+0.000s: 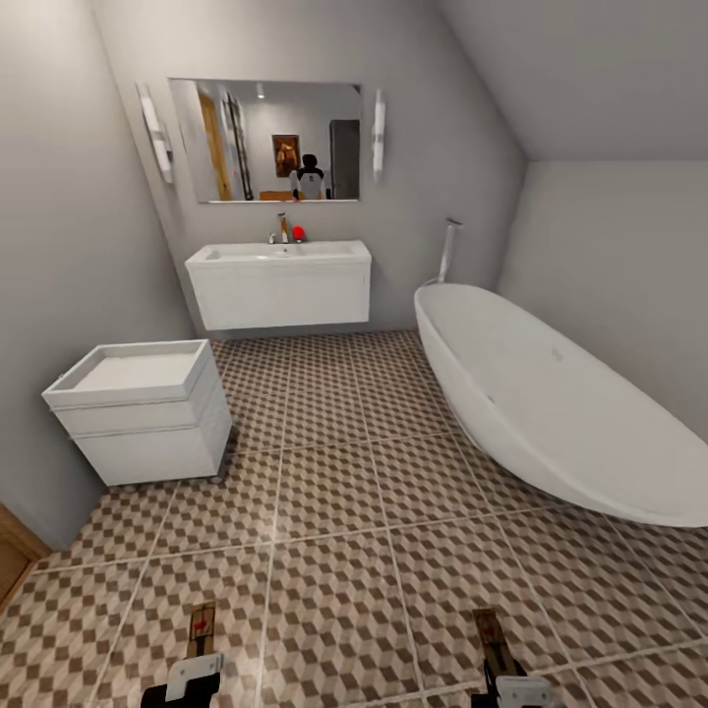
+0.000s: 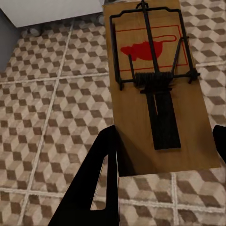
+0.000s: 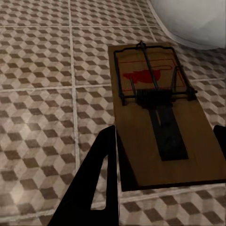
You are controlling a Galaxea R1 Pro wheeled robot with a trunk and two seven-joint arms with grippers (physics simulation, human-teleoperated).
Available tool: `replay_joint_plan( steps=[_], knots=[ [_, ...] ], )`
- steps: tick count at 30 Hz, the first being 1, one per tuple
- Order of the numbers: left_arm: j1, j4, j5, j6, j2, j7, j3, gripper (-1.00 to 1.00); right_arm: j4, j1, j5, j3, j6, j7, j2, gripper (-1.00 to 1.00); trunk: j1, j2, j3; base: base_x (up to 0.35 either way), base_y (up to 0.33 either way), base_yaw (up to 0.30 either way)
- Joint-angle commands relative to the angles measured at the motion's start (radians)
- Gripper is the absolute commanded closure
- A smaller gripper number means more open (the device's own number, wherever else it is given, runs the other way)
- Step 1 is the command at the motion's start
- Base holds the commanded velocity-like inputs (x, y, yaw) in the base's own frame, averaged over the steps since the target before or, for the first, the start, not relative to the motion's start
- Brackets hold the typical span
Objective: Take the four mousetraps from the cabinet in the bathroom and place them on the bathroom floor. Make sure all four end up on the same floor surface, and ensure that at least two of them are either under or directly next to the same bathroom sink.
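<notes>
Both grippers low, each clamping a mousetrap (image 2: 157, 89)

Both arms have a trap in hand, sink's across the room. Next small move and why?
Probably roll the base forward toward the sink. Each gripper, left and right, holds a mousetrap between its jaws, and a wide stretch of the bathroom floor separates them from the vanity, too far to set one beside it.

Readable text: none on any surface.
Numbers, brands: none legible.
Left-held mousetrap (image 2: 160, 89): red mouse silhouette inside a thin red rectangular outline, printed on the wooden plate; no lettering.
Right-held mousetrap (image 3: 162, 117): same red mouse mark and red outline; no lettering.
</notes>
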Motion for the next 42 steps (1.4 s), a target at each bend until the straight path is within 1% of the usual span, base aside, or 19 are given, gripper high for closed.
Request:
replay_joint_plan(
  steps=[1,12,27,35,42],
  knots=[
    [-0.001,0.002,-0.009,-0.001,-0.001,0.01,-0.003,1.0,0.0,0.0,0.001,0.008,-0.001,-0.01,0.0,1.0,0.0,0.0,-0.001,0.215,-0.033,0.254],
    [-0.001,0.002,-0.009,-0.001,-0.001,0.01,-0.003,1.0,0.0,0.0,0.001,0.008,-0.002,-0.01,0.001,1.0,0.0,0.0,-0.001,0.216,-0.106,0.222],
    [-0.001,0.002,-0.009,-0.001,-0.001,0.01,-0.003,1.0,0.0,0.0,0.001,0.008,-0.003,-0.01,0.001,1.0,0.0,0.0,-0.001,0.216,-0.121,0.017],
    [-0.001,0.002,-0.009,-0.001,-0.001,0.01,-0.003,1.0,0.0,0.0,0.001,0.008,-0.003,-0.01,0.001,1.0,0.0,0.0,-0.001,0.216,-0.098,0.114],
    [-0.001,0.002,-0.009,-0.001,-0.001,0.011,-0.003,1.0,0.0,0.0,0.001,0.008,-0.003,-0.01,0.0,1.0,0.0,0.0,-0.001,0.216,-0.024,0.097]
  ],
)
